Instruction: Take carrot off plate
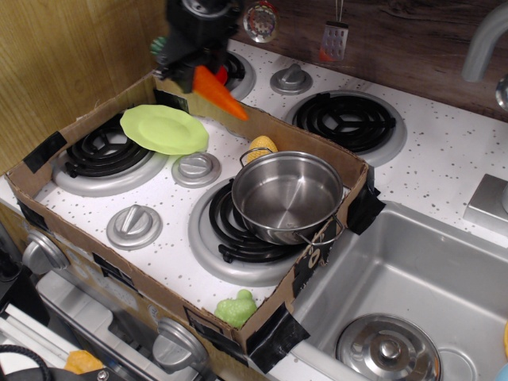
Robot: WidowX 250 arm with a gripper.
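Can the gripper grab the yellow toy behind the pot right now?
Probably not yet. The gripper is shut on the carrot, so it is full. The yellow toy is also tucked between the pot and the cardboard wall, leaving little room.
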